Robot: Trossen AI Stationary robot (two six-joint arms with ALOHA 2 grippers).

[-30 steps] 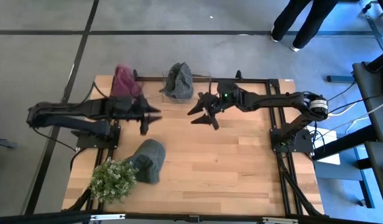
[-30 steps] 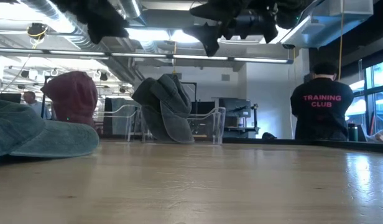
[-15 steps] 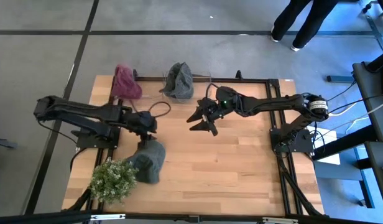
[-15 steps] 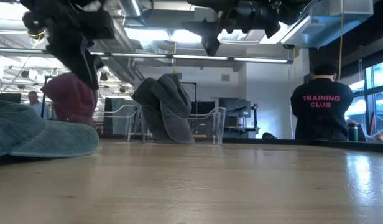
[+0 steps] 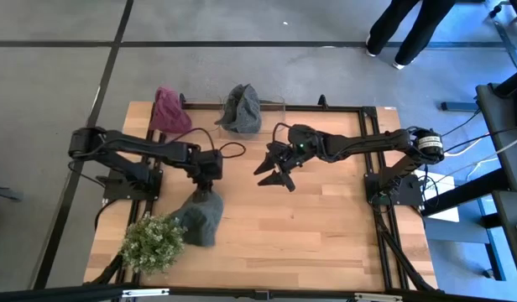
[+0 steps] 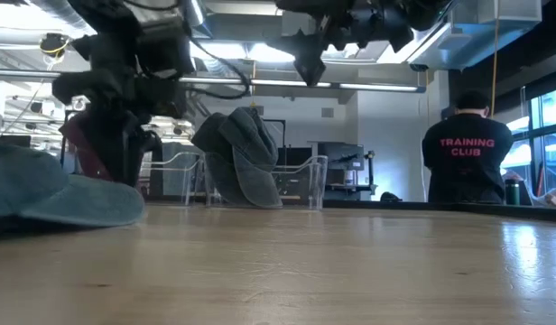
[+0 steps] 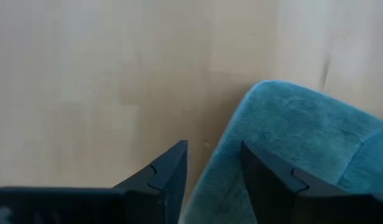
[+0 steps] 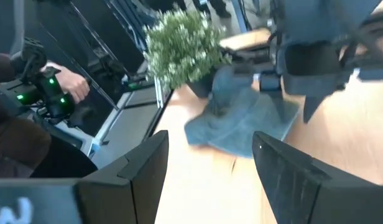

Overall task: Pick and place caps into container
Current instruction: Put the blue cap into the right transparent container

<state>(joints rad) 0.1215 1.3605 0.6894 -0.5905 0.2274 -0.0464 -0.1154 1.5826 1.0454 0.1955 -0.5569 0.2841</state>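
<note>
A dark grey-green cap [image 5: 200, 216] lies on the wood near the plant; it shows at the left in the low view [image 6: 43, 194]. My left gripper [image 5: 206, 186] points down, open, at this cap's far edge [image 7: 232, 149]. One finger stands over bare wood, the other over the fabric. The maroon cap [image 5: 169, 111] sits at the far left corner. Another grey-green cap [image 5: 240, 109] leans upright in the clear container [image 5: 279, 105]. My right gripper [image 5: 275, 172] hovers open above mid-table, holding nothing. My left gripper comes at the near cap from above, pointing down, with its open fingers [image 7: 170, 174] on either side of the cap's far edge. I cannot tell whether the fingers touch the fabric. The cap lies flat on the table.
A bushy green plant [image 5: 152, 243] stands at the near left corner, right beside the cap. Bare wood stretches across the table's middle and right [image 5: 326, 226]. People stand beyond the far edge [image 6: 465, 158]. A hand holding a controller [image 8: 58, 87] shows past the table's side.
My left gripper has swung from the maroon cap toward the table's near edge, tipped over so that it points down, and come down at the far edge of the cap beside the plant. My right gripper has drifted a little toward the near edge. No cap has moved.
</note>
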